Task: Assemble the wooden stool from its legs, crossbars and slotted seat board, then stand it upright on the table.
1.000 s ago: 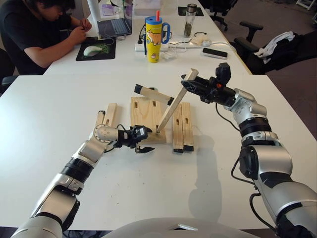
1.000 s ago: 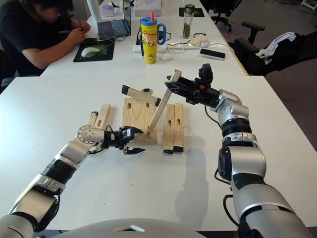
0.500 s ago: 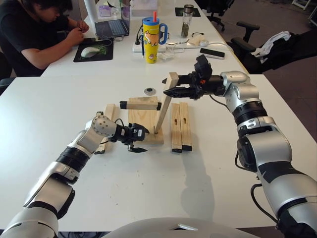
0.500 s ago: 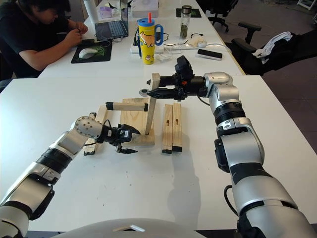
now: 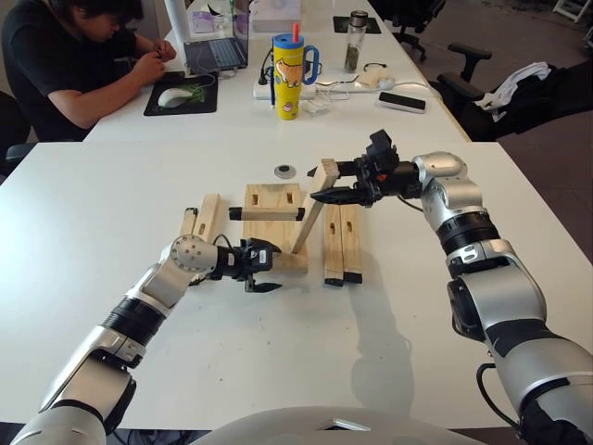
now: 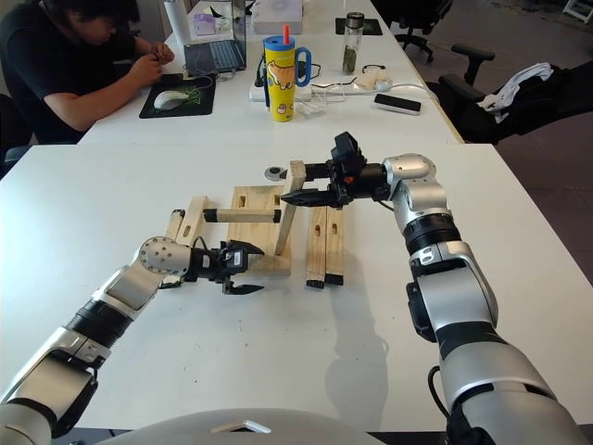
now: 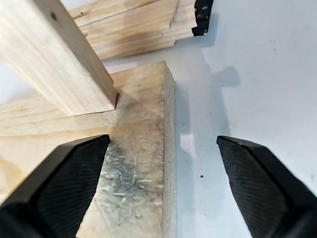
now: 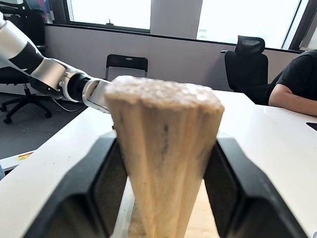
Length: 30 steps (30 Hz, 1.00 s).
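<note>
Writing first: the only print I can spot is on the yellow cup (image 5: 289, 63) on the far desk, and it's too small to read. Going left to right on the table (image 5: 93, 213): two loose pieces (image 5: 202, 218) lie flat side by side at the left. Just right of them the left gripper (image 5: 264, 275) sits low with its fingers spread. One finger is over the near edge of the seat board (image 5: 264, 241) and the other is over bare table, gripping nothing. The seat board lies flat mid-table with a crossbar (image 5: 267, 213) running level above it, sticking out left from the leg (image 5: 310, 218). The leg stands on the board's near right corner, tilted with its top to the right. The right gripper (image 5: 326, 183) is clamped on that top end. Two more slotted pieces (image 5: 341, 236) lie flat just right of the board. Compared to a second ago, the leg stands steeper and the crossbar has gone from slanted to level. The left gripper is about where it was.
</note>
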Available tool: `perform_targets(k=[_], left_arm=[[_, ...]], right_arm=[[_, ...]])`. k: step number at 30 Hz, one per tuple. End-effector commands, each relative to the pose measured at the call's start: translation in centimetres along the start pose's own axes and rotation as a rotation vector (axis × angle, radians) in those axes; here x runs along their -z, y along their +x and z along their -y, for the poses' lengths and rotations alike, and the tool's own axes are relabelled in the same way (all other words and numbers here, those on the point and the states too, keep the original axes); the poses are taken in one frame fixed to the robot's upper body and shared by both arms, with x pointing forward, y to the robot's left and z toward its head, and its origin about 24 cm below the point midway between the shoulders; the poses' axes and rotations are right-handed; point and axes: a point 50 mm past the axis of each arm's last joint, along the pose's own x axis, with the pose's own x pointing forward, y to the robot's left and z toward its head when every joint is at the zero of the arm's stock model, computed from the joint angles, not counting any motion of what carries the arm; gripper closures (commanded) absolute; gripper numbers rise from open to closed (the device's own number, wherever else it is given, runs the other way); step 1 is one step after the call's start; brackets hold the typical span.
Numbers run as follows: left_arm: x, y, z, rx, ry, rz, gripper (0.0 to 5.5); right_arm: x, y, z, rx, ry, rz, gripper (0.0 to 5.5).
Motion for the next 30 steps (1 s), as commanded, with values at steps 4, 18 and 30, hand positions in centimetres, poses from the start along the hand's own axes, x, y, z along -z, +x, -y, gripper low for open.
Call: perform_targets(k=[4, 18, 30], left_arm=[[4.1, 3.0, 6.4, 0.152, -0.297, -0.092, 1.5], [5.0, 3.4, 5.7, 0.038, -0.415, -0.133, 1.5], [6.9, 3.0, 6.2, -0.122, -0.503, -0.233, 1.5]], right_arm=[[6.0, -0.5, -2.8, 0.085, 0.197, -0.096, 3.43], [4.4, -2.4, -2.0, 0.235, 0.134, -0.125, 2.4], [-2.5, -7.0, -2.8, 0.514, 0.124, 0.221, 3.12]])
